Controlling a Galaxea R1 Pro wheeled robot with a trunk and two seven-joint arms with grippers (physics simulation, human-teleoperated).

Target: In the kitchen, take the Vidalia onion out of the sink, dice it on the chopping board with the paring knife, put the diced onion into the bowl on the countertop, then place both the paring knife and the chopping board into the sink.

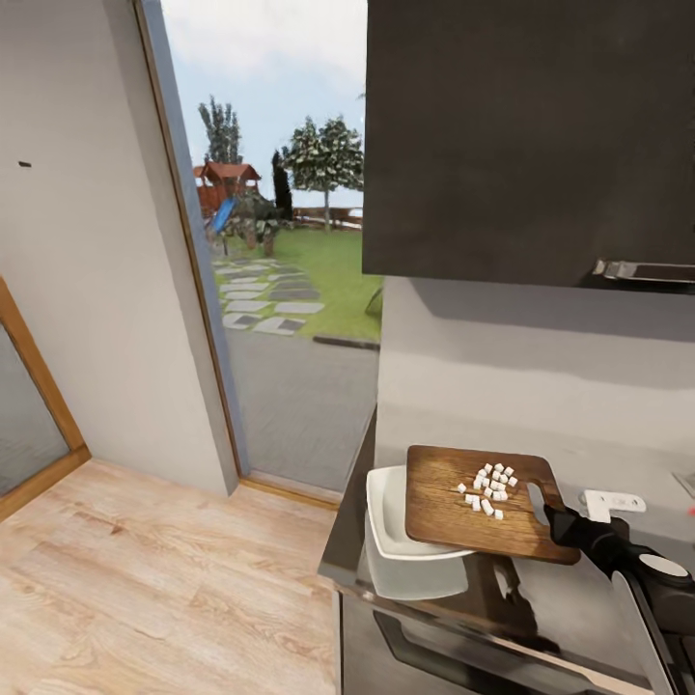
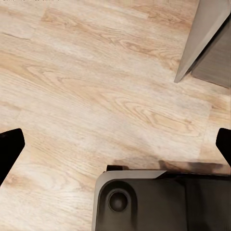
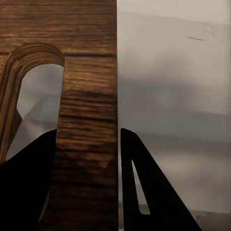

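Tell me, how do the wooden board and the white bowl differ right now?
The board is dark brown, flat wood; the bowl is white and hollow. The board is held up by its handle end in the right gripper, carrying small white onion pieces, while the bowl sits on the countertop partly under it. Both are rounded-cornered.
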